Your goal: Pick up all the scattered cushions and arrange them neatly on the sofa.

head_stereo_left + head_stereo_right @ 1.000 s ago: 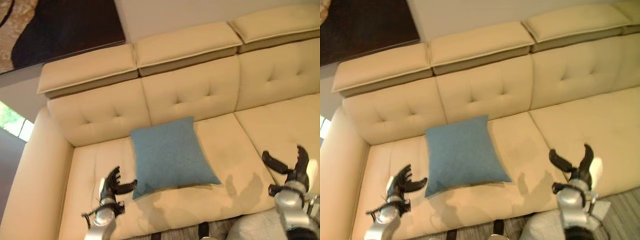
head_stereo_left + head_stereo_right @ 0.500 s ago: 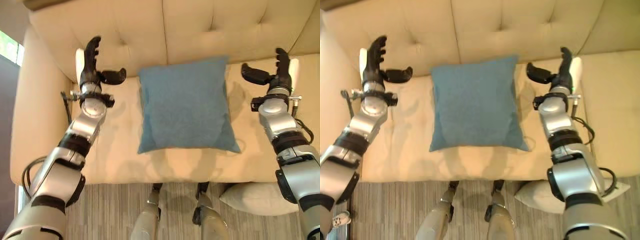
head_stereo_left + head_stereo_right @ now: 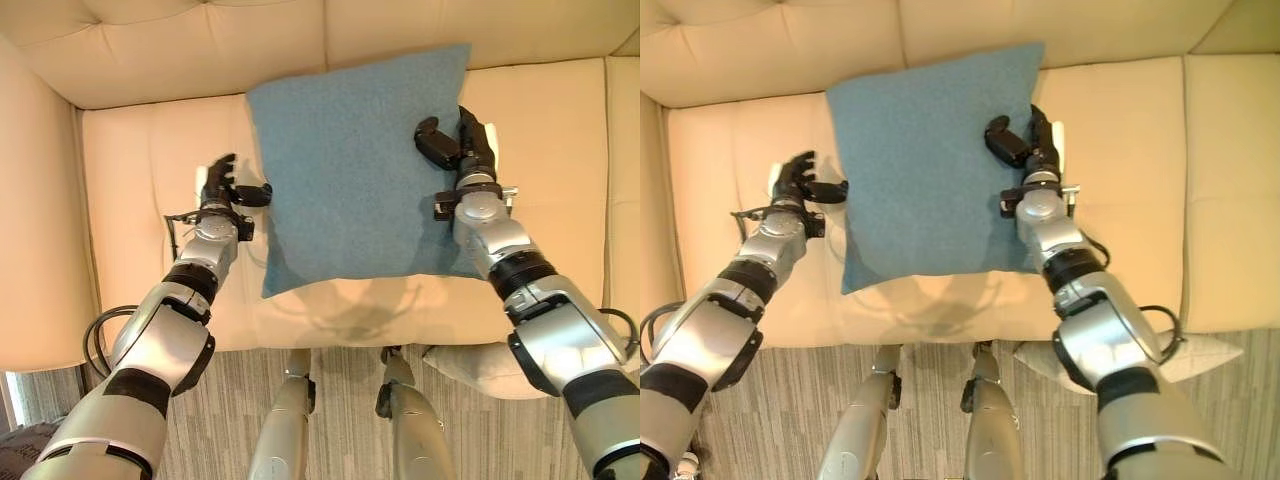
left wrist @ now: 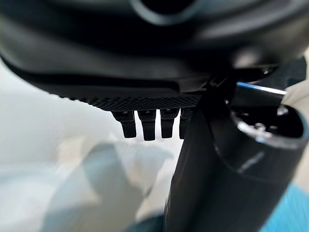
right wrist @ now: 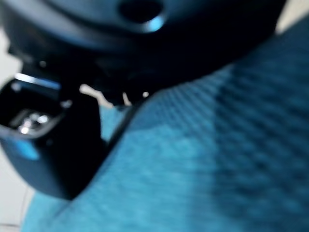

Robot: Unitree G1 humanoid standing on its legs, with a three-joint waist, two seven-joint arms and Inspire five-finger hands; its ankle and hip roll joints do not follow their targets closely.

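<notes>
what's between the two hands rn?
The blue cushion on the sofa seat: left hand at its left edge, right hand at its right edge, thumb over the fabric. Clearest in both eye views.

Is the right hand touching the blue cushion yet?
Touching. In the right wrist view the blue cushion lies pressed against the right hand, its thumb on the cloth. The eye views show that hand over the cushion's right edge.

No readable text, labels, numbers or signs appear anywhere: the blue cushion [image 3: 360,170], the cream sofa [image 3: 150,150] and the striped floor [image 3: 340,400] all carry no print.
</notes>
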